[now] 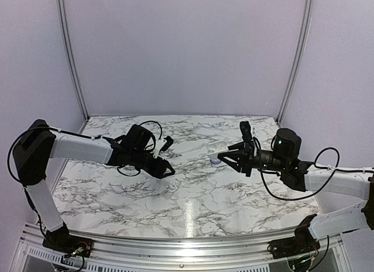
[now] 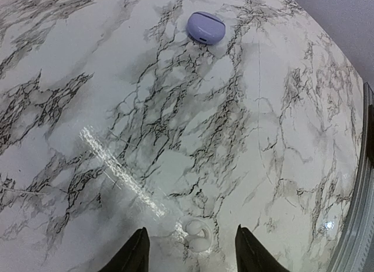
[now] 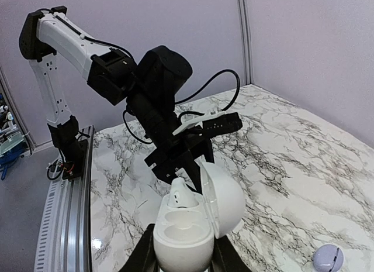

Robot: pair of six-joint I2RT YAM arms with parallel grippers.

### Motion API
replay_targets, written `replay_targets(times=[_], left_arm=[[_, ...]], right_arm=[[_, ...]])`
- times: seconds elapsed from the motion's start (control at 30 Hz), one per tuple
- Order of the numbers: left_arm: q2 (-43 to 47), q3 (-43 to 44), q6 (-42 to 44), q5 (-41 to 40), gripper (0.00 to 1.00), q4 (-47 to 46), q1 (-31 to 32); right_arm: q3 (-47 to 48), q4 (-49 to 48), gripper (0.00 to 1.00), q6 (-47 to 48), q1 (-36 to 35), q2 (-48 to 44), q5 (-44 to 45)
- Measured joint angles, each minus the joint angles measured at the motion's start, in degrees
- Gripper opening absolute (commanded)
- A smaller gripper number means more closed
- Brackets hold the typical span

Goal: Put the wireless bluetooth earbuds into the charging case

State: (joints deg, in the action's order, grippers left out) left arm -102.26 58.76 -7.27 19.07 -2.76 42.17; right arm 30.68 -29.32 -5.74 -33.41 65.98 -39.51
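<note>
Top view: right gripper (image 1: pixel 227 152) pinches the white charging case (image 1: pixel 217 145), held up around mid-table. A lilac case (image 1: pixel 215 161) sits on the marble table (image 1: pixel 193 196) just near-side of it. Left gripper (image 1: pixel 165 168) is low, left of centre.

Left wrist: jaws spread, whitish earbud (image 2: pixel 196 234) lies on the table between the tips, not gripped.

Right wrist: lid open, seated earbud (image 3: pixel 181 196) in the far socket, near socket looks empty.

Roughly half done. The loose bud still needs picking up and seating.
</note>
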Motion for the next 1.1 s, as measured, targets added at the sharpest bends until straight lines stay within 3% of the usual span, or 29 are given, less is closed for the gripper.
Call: replay_targets(times=[0.47, 1.1], left_arm=[[-4.31, 7.96, 1.49, 0.31, 0.46, 10.1, 5.84], [-8.72, 10.4, 2.34, -1.55, 0.44, 14.25, 5.95]], right_arm=[[0.0, 0.31, 0.0, 0.0, 0.0, 0.0, 0.0], [0.0, 0.7, 0.0, 0.13, 0.0, 0.0, 0.0]])
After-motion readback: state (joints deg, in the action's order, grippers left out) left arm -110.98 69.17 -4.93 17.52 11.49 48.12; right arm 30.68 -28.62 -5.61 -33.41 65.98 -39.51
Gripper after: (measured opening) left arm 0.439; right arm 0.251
